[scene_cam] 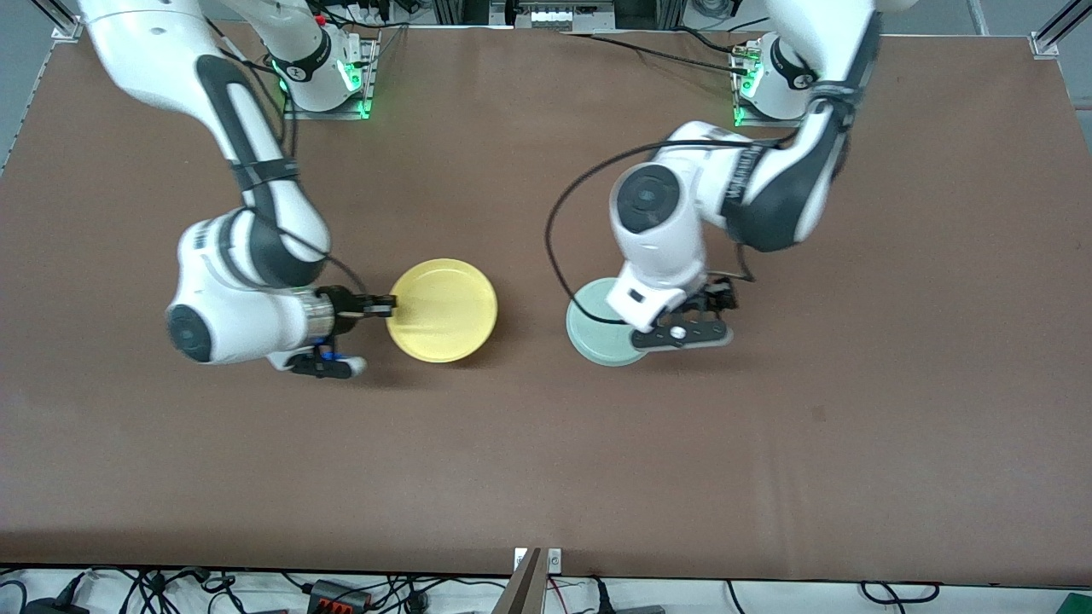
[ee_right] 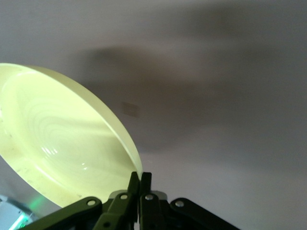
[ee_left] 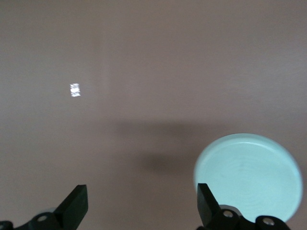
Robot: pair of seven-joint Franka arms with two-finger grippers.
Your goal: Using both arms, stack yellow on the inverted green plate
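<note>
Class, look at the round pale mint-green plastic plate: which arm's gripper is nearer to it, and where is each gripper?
Left. The left gripper hangs open over the round pale mint-green plastic plate; the right gripper is toward the right arm's end, shut on the round yellow plastic plate.

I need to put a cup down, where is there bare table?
Bare: the brown table nearer the camera than both plates. Crowded: mid-table, where the right gripper pinches the yellow plate and the open left gripper hangs over the green plate.
</note>
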